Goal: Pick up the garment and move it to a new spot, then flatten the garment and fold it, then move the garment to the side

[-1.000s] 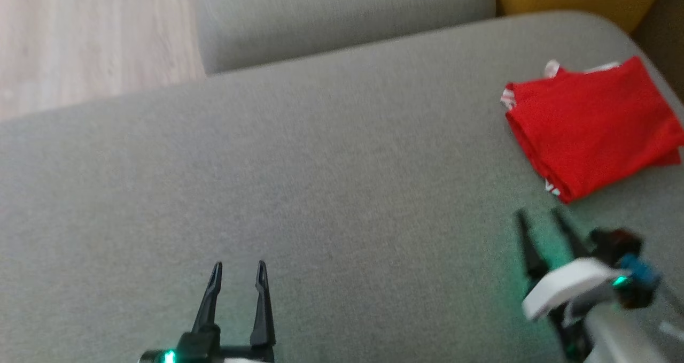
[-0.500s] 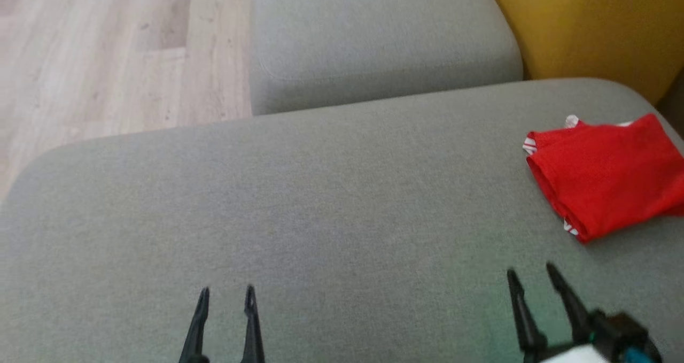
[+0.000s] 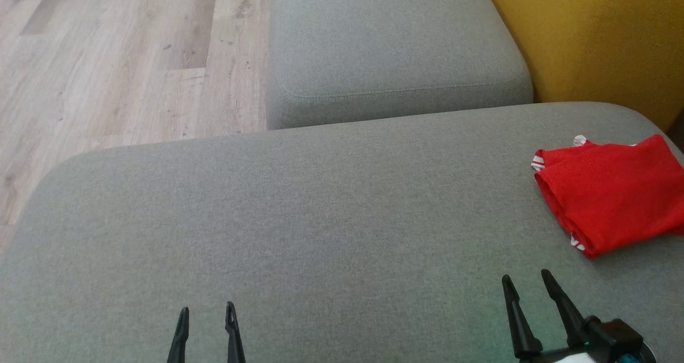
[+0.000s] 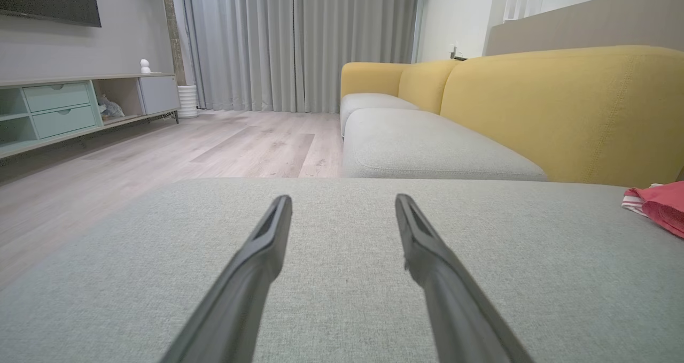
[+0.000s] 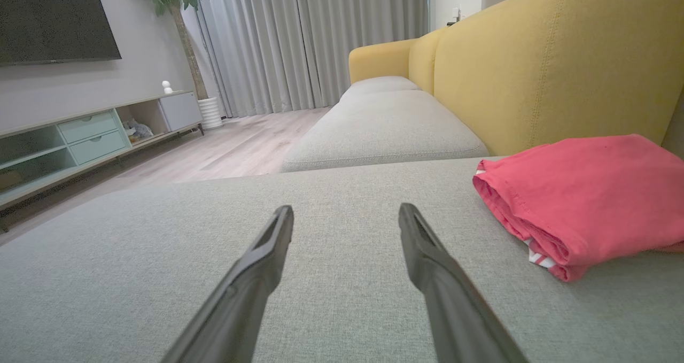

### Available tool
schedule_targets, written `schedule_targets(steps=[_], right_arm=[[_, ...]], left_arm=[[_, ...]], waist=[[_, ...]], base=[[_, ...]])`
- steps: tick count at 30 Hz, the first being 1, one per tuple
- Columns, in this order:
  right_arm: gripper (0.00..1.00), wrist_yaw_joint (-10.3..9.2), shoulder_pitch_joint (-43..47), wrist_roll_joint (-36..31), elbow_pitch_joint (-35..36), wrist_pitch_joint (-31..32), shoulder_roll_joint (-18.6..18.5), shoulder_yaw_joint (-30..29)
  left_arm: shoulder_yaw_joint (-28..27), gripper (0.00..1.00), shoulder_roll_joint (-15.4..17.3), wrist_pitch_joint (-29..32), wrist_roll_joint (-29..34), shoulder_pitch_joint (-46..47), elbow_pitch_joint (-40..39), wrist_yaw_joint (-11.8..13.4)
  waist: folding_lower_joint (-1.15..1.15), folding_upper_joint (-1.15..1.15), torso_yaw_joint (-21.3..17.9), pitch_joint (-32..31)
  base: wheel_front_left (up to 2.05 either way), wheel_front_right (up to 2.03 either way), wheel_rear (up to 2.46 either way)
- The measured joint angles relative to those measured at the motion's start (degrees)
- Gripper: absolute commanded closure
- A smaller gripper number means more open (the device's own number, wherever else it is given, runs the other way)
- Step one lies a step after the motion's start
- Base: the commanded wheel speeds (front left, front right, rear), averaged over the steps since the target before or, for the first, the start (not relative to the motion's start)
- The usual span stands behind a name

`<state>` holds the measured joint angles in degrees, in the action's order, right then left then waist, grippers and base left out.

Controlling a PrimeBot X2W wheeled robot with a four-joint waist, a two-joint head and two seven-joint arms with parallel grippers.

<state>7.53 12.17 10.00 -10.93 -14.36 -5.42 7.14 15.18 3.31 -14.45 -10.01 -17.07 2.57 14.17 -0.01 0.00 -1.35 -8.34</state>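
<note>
Garment (image 3: 609, 192) set-aside, read left to right. Your left gripper (image 3: 207, 307) hovered over the bare grey cushion (image 3: 320, 218), fingers spread and holding nothing. Your right gripper (image 3: 525, 275) hung equally spread and empty, near the fold but clear of it. The garment, red with white-striped trim, lay folded at the cushion's far right edge, beside the yellow backrest (image 3: 588, 31). This looked like the closing step. You did best to draw the right fingers straight back, slowly, so no tip caught the lower layers. No brand, label or writing was legible.
</note>
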Motion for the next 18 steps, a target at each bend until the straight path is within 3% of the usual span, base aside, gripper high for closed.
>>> schedule_targets(steps=[4, 5, 10, 18], right_arm=[[0.0, 0.0, 0.0, 0.0, 0.0, 0.0, 0.1, 0.0], [1.0, 0.0, 0.0, 0.0, 0.0, 0.0, 0.1, 0.0], [1.0, 0.0, 2.4, 0.4, -4.9, 0.3, 0.1, 0.1], [1.0, 0.0, 2.3, 5.9, -4.9, 1.3, 0.1, -0.1]], left_arm=[[-0.1, 0.0, 0.0, 0.0, 0.1, -0.1, 0.2, 0.0], [-0.2, 1.0, 0.0, 0.0, 0.2, -0.1, 0.5, 0.0], [-0.2, 1.0, 0.1, 0.3, -0.5, -1.2, 4.9, -0.1], [-0.5, 1.0, 0.1, 1.4, -6.2, -1.0, 5.4, -1.3]], waist=[[0.0, 0.0, 0.3, -0.4], [0.0, 0.0, 0.3, -0.4], [0.01, 0.0, 0.4, -0.4], [0.01, 0.0, 0.4, 0.2]], base=[[0.0, 0.0, 0.0], [0.0, 0.0, 0.0], [0.0, 0.0, 0.0], [0.0, 0.0, 0.0]])
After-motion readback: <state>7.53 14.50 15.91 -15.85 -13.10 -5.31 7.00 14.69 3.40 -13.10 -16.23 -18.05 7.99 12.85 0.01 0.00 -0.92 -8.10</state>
